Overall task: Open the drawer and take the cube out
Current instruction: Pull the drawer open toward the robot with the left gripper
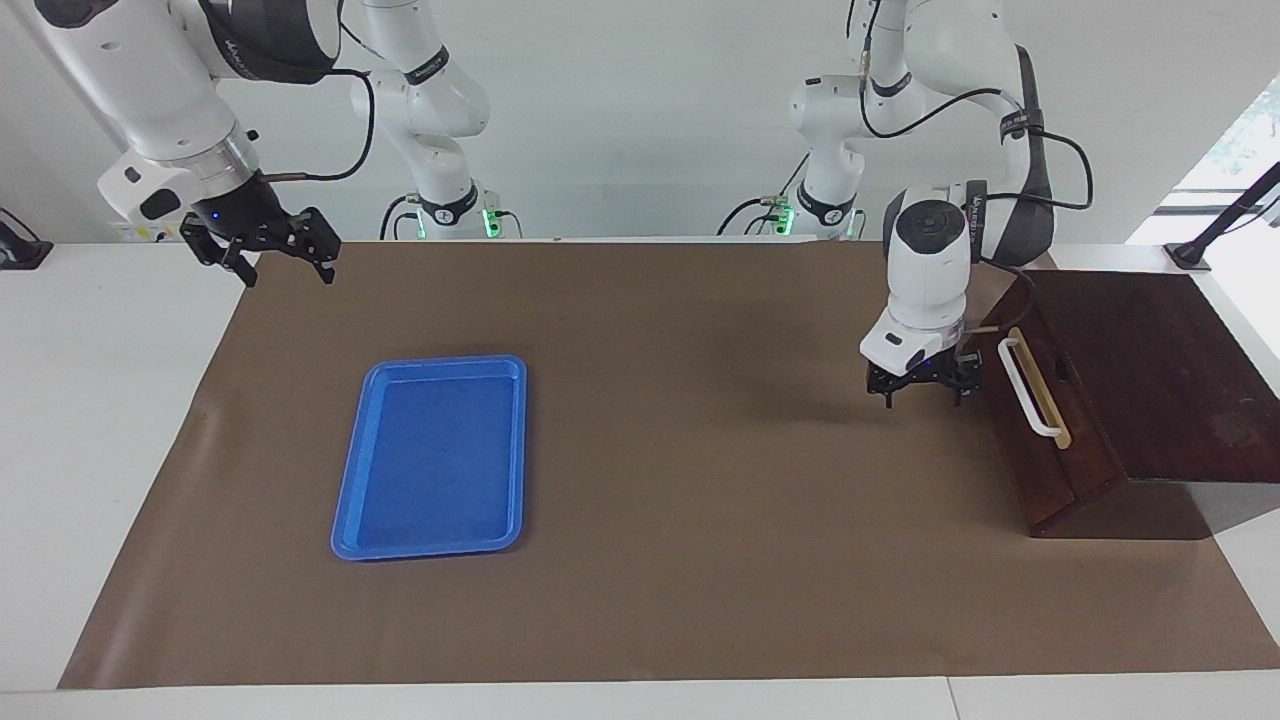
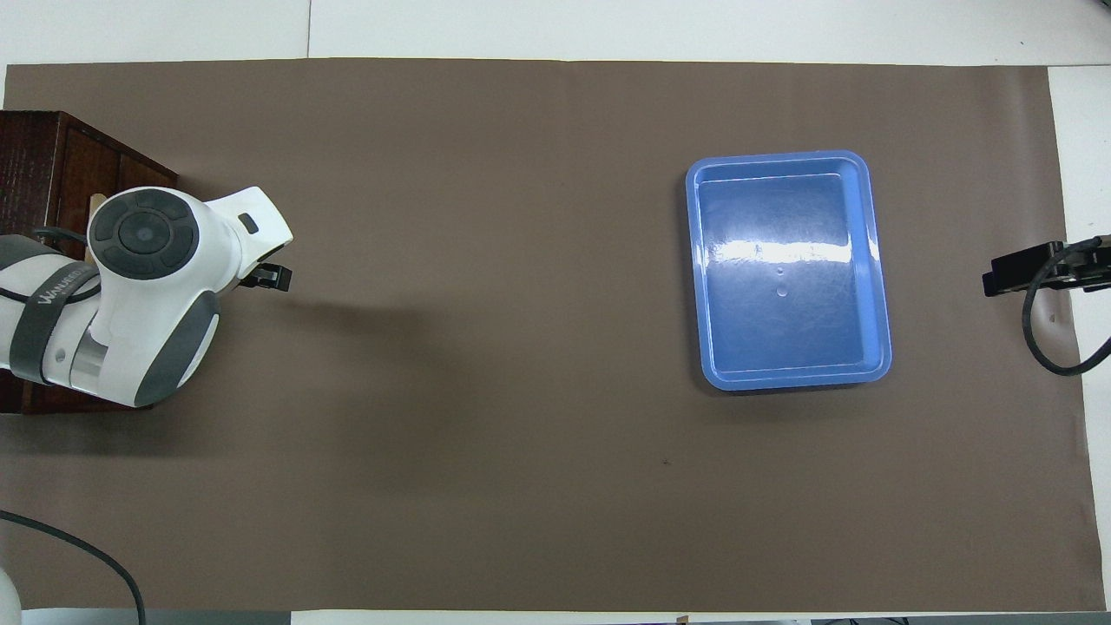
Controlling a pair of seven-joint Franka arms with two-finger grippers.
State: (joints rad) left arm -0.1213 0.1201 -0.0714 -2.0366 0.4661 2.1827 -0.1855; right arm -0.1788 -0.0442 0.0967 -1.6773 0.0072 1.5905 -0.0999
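Note:
The drawer (image 1: pixel 1050 455) is closed in its dark wooden box (image 1: pixel 1150 350) at the left arm's end of the table. Its white bar handle (image 1: pixel 1028 388) lies on a tan strip across the front. My left gripper (image 1: pixel 922 393) hangs open and empty low over the mat in front of the drawer, a short gap from the handle. In the overhead view the arm covers most of it, and only a black tip of the left gripper (image 2: pixel 267 278) shows. My right gripper (image 1: pixel 268 255) waits open and empty, raised over the mat's edge at the right arm's end. The cube is hidden.
A flat blue tray (image 1: pixel 430 460) lies empty on the brown mat toward the right arm's end, also seen as the blue tray (image 2: pixel 785 269) from overhead. The mat between the tray and the drawer is bare.

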